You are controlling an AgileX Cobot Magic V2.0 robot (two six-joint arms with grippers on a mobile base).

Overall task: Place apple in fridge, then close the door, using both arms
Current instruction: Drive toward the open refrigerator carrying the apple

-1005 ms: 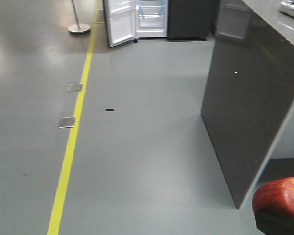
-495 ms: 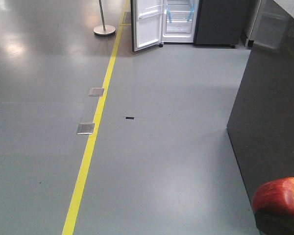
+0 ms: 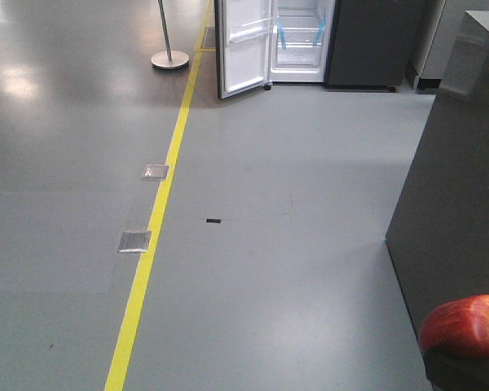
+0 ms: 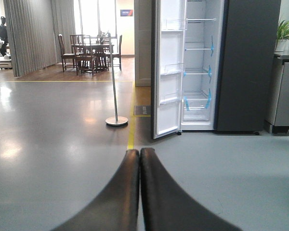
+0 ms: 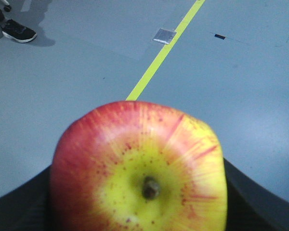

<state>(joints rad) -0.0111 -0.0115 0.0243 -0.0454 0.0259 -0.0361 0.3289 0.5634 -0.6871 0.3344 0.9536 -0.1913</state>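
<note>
A wide, glossy grey floor [image 3: 293, 244] fills most of the front view. At its far end stands the tall dark grey fridge [image 3: 367, 41]. Its right half is closed and its left compartment is open, showing a white interior and glass shelves with blue tape strips.

The door [image 3: 244, 49] of that compartment is swung out to the left, its white inner face and clear shelf bins turned toward the camera. In the left wrist view, the fridge [image 4: 245, 62] and its open door [image 4: 166, 72] stand upright across the room.

A dark grey counter cabinet [image 3: 464, 204] rises along the right edge of the front view. A yellow floor line [image 3: 159, 212] runs from the near left toward the door. A metal post on a round base [image 3: 169, 59] stands just left of the line. Two small metal floor plates [image 3: 135, 240] lie against it.

The apple [image 3: 464, 326] is well apart from the fridge, at the bottom right corner of the front view. There it sits in the right gripper [image 3: 466, 373]. In the right wrist view, the apple [image 5: 139, 168] fills the lower middle, red with a yellow patch around its stem. The black fingers [image 5: 19, 202] are clamped on it from both sides.

The left gripper [image 4: 139, 156] holds nothing. Its two curved black fingertips are pressed together and point toward the open door.
</note>
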